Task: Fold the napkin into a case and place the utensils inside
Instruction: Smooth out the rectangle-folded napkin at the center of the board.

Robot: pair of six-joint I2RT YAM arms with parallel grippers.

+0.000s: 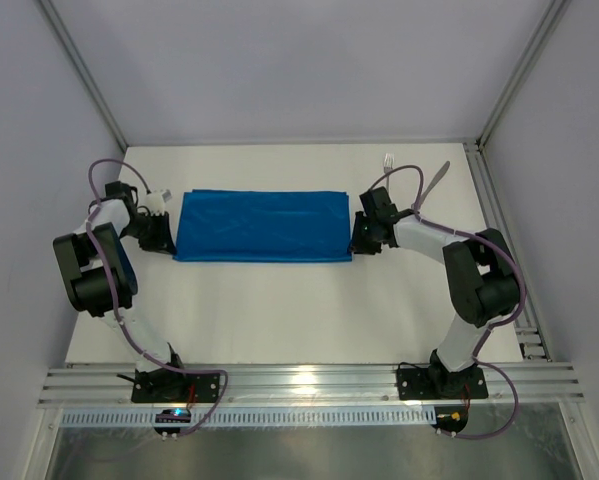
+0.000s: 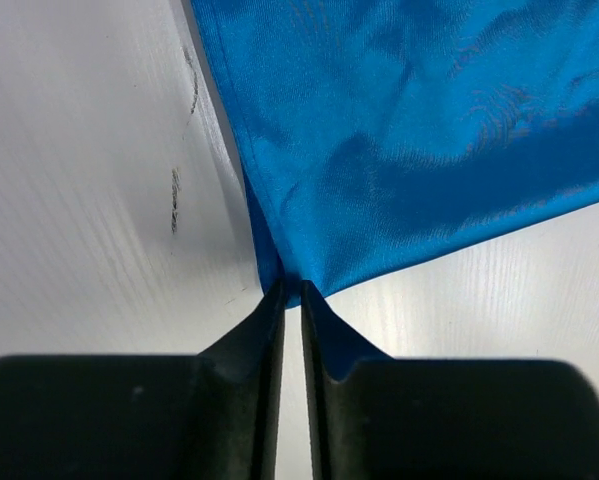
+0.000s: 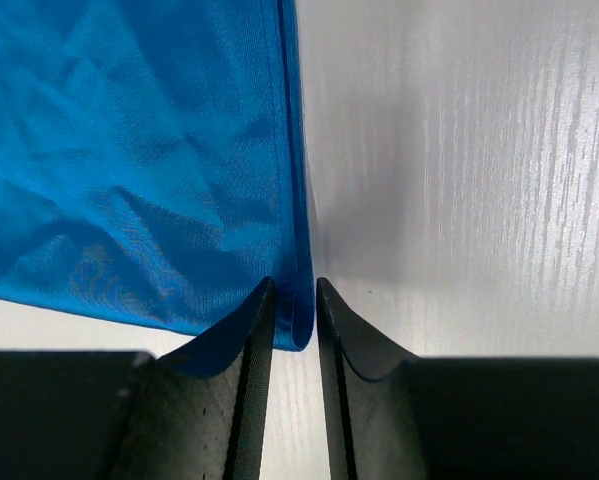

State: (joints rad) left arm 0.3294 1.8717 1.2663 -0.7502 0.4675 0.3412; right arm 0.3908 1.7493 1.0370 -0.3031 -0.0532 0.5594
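The napkin (image 1: 262,226) lies in the middle of the table as a bright blue oblong, folded over once. My left gripper (image 1: 162,238) is at its near left corner. In the left wrist view it (image 2: 291,288) is shut on the tip of that napkin (image 2: 399,140) corner. My right gripper (image 1: 363,240) is at the near right corner. There its jaws (image 3: 294,285) stand slightly open around the hem of the napkin (image 3: 129,170), with a thin gap on the right side. The fork (image 1: 388,160) and the knife (image 1: 438,178) lie at the back right, behind the right arm.
Grey walls and aluminium posts (image 1: 87,90) close in the white table (image 1: 279,310) on three sides. A metal rail (image 1: 309,382) with both arm bases runs along the near edge. Cables loop above each wrist.
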